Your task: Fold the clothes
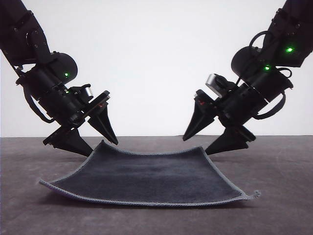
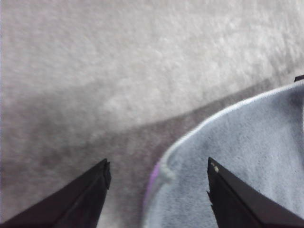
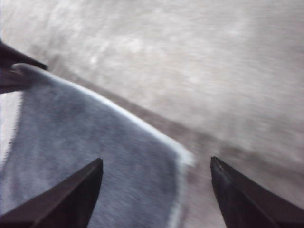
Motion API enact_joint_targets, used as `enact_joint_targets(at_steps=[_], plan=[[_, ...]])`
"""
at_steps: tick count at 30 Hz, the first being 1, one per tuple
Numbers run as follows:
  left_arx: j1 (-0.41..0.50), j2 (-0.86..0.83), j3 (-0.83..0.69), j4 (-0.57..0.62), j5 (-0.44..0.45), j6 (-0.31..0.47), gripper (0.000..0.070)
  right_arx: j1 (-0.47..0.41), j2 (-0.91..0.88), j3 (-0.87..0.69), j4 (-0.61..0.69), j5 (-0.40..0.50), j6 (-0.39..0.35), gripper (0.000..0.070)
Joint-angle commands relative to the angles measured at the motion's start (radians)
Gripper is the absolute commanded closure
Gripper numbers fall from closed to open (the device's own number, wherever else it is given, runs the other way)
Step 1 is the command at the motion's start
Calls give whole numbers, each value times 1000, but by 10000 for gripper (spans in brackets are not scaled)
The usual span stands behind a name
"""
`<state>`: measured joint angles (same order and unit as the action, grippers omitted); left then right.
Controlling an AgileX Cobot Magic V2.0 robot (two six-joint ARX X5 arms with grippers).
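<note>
Front view first: the cloth (image 1: 146, 178) lies dark grey side up on the desk (image 1: 283, 196), its near edge curled up at both ends and its two far corners curled up off the surface, with a frayed tuft at the near right corner. The left pincer (image 1: 100, 147) straddles the far left corner, jaws spread apart, one tip on either side of the raised edge; the right pincer (image 1: 198, 146) mirrors it at the far right corner, jaws also apart, nothing clamped yet. Over to the left wrist view: the left pincer (image 2: 156, 171) is wide open and the cloth (image 2: 237, 156) corner pokes in between the tips, a sliver of purple underside showing at the curl. Right wrist view now: the right pincer (image 3: 156, 166) gapes too, the cloth (image 3: 95, 142) corner with its pale stitched edging sitting in the gap. This looks light, soft and floppy, so it should drape and sag once lifted; the stitched corners are the firmest bite, and both far corners look like the places to pinch.
</note>
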<state>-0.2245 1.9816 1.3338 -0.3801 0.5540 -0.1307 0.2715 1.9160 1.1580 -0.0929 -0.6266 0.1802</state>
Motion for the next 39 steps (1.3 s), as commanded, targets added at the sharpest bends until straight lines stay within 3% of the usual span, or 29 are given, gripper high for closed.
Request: enact_joint_targets(at_steps=[1, 4, 14, 16, 18, 20, 21, 27, 30, 39], plan=[[-11, 26, 20, 3, 7, 10, 305, 14, 22, 21, 11, -2, -5, 251], [-19, 26, 20, 3, 7, 10, 305, 25, 22, 21, 11, 2, -5, 315], [-22, 26, 20, 6, 7, 10, 309, 19, 22, 21, -10, 57, -14, 327], [-22, 26, 20, 6, 7, 10, 315, 19, 22, 21, -15, 60, -16, 360], [-22, 26, 20, 5, 7, 10, 415, 19, 22, 21, -19, 60, -16, 479], [-22, 26, 20, 6, 7, 11, 625, 19, 22, 21, -23, 59, -16, 637], [-22, 26, 20, 6, 7, 11, 699, 19, 22, 21, -25, 59, -17, 692], [-22, 26, 20, -2, 10, 11, 696, 18, 22, 21, -28, 54, -34, 700], [-16, 26, 30, -56, 51, 32, 696, 8, 21, 31, -77, 5, -52, 700], [-5, 26, 142, -367, 70, 164, 696, -31, 17, 152, -479, -63, -220, 700]])
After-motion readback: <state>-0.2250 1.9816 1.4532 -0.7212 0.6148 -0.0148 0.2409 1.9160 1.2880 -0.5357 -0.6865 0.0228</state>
